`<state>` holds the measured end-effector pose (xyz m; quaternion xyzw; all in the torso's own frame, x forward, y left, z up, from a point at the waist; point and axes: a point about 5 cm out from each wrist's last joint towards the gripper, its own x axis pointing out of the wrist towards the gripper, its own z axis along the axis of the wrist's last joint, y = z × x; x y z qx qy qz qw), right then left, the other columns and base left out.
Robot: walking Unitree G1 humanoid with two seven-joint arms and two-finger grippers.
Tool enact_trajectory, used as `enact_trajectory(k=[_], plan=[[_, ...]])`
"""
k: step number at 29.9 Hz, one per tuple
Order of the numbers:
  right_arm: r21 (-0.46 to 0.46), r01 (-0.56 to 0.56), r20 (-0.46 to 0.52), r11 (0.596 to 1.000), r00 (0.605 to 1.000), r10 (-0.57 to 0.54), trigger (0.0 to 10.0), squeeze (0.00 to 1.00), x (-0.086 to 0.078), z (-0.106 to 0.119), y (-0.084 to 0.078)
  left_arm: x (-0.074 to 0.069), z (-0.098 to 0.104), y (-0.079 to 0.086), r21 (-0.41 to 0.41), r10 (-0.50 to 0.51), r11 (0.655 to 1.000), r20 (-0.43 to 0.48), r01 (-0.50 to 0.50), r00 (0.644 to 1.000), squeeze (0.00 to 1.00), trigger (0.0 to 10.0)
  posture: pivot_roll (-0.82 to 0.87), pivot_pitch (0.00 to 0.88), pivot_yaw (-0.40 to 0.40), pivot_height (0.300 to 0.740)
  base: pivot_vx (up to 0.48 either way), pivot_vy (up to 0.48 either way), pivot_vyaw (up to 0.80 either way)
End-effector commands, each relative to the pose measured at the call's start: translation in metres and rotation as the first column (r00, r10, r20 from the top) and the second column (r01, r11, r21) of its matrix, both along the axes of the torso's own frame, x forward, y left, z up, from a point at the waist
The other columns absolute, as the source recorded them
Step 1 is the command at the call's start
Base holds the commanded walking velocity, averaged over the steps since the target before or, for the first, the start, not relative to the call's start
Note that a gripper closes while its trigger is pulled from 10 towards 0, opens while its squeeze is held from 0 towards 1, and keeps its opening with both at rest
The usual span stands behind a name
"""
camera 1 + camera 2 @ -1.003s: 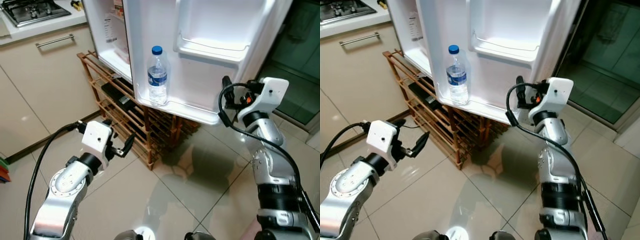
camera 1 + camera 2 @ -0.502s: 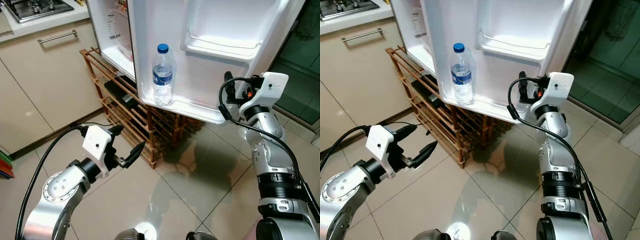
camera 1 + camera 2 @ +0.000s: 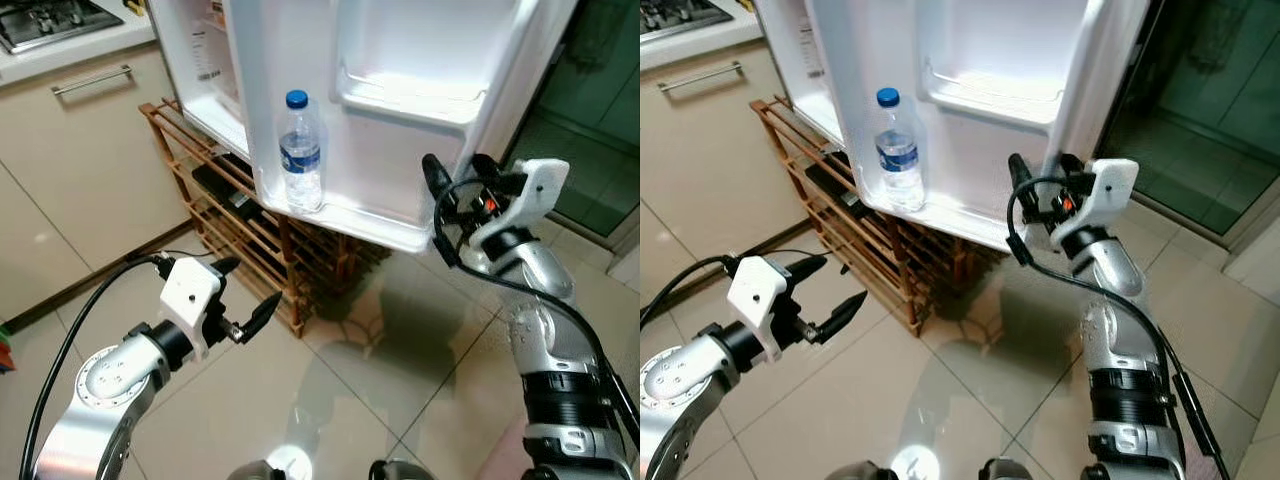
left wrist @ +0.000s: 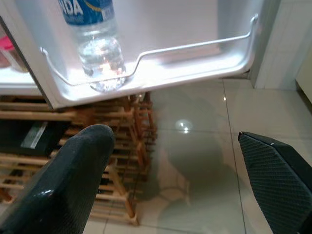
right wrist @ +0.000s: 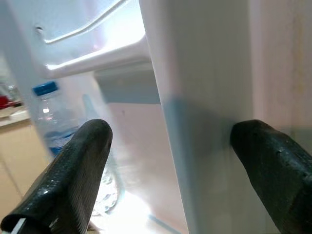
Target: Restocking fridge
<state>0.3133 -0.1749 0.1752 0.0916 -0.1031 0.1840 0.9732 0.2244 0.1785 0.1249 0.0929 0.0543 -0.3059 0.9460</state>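
The right gripper (image 5: pixel 170 170), fingers spread wide, straddles the free edge of the open fridge door (image 3: pixel 400 130), while the left gripper (image 3: pixel 245 295) hangs empty and spread above the floor tiles (image 3: pixel 380 370); a blue-capped, blue-labelled water bottle (image 3: pixel 300 155) stands upright in the door's bottom shelf (image 4: pixel 161 68).

Left pincer (image 3: pixel 243 298) and right pincer (image 3: pixel 452 176) both spread.

Water bottle (image 3: pixel 301 153) upright in fridge door's (image 3: pixel 400 120) bottom shelf.
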Motion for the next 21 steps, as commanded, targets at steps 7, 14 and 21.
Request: enact_trajectory(k=[7, 14, 21], plan=[[-0.036, -0.257, 0.026, 0.966, 0.966, 0.258, 10.0, 0.00, -0.043, 0.009, 0.021, -0.001, -0.010, 0.015, 0.020, 0.096, 0.995, -0.005, -0.096, 0.995, 0.00, 10.0, 0.07, 0.075, 0.034, 0.740, 0.000, 0.000, 0.00], [0.001, -0.369, 0.001, 0.929, 0.929, 0.369, 10.0, 0.00, -0.082, 0.016, 0.014, -0.001, -0.015, 0.021, 0.010, 0.137, 0.991, -0.007, -0.137, 0.991, 0.00, 10.0, 0.06, 0.075, 0.038, 0.740, 0.000, 0.000, 0.00], [0.017, -0.474, -0.024, 0.880, 0.880, 0.475, 10.0, 0.00, -0.107, 0.026, 0.012, 0.000, -0.017, 0.021, -0.002, 0.145, 0.989, -0.001, -0.145, 0.989, 0.00, 10.0, 0.05, 0.072, 0.040, 0.740, 0.000, 0.000, 0.00]])
